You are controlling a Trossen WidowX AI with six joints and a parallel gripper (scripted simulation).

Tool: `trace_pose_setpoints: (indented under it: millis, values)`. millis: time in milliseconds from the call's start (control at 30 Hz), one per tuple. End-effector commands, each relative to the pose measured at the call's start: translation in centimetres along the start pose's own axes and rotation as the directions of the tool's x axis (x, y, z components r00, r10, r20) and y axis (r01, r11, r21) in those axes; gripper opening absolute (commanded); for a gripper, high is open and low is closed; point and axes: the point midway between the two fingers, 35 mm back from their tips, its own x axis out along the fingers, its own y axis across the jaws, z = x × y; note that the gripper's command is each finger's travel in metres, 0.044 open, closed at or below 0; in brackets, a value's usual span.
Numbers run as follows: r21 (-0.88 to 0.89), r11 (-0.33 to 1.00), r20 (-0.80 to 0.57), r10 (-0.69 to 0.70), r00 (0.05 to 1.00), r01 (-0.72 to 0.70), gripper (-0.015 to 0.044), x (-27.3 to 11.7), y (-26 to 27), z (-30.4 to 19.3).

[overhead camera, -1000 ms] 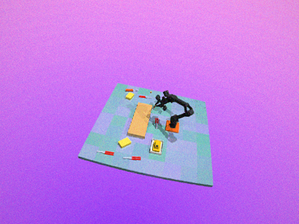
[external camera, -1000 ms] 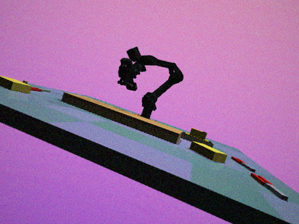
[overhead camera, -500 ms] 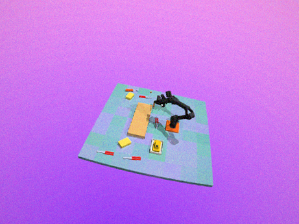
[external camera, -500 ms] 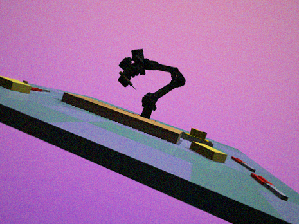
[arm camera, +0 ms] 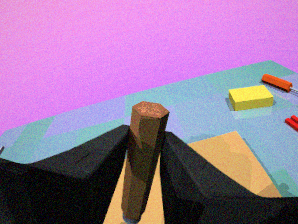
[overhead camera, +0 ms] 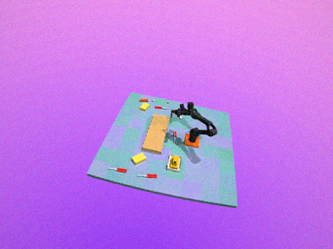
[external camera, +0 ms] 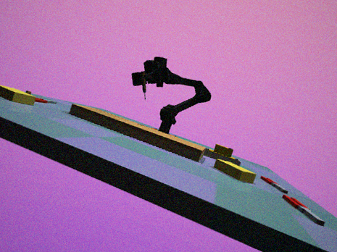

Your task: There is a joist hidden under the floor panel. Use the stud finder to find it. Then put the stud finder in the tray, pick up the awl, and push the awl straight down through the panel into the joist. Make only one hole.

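Observation:
My gripper (overhead camera: 173, 112) (external camera: 143, 77) (arm camera: 145, 136) is shut on the awl (overhead camera: 172, 114) (external camera: 144, 84) (arm camera: 145, 160) by its brown handle. The awl's thin tip points down, slightly tilted in the exterior view, well above the table. The tan floor panel (overhead camera: 155, 135) (external camera: 137, 131) (arm camera: 227, 152) lies below; in the top view the awl appears by its far end. The yellow stud finder (overhead camera: 174, 161) (external camera: 223, 150) sits in the white tray (overhead camera: 172, 170). The joist is hidden; the wrist view does not show the awl's tip.
Yellow blocks (overhead camera: 144, 106) (overhead camera: 138, 158) (external camera: 14, 95) (arm camera: 251, 97) lie beyond both panel ends. A red-handled tool (overhead camera: 174, 134) lies between the panel and the orange base (overhead camera: 195, 144). An orange-handled tool (overhead camera: 144, 100) (arm camera: 276, 82) and more red-handled tools (overhead camera: 121, 170) (overhead camera: 152, 176) lie near the table's edges.

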Motion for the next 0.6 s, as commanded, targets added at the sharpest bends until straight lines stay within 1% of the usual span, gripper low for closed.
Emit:
trace_pose_setpoints:
  millis: [0,67,100,567]
  values:
    - [-0.204,0.978,0.054,0.054,0.997,-0.042,0.0,-0.4,0.9,0.5]
    - [-0.298,0.953,0.077,0.077,0.994,-0.051,0.0,-0.7,1.3,0.7]
    - [-0.141,0.99,0.038,0.034,0.999,-0.028,0.0,-0.2,0.6,0.4]
    - [-0.198,0.979,-0.001,0.038,0.999,-0.037,0.0,3.1,2.4,-0.3]
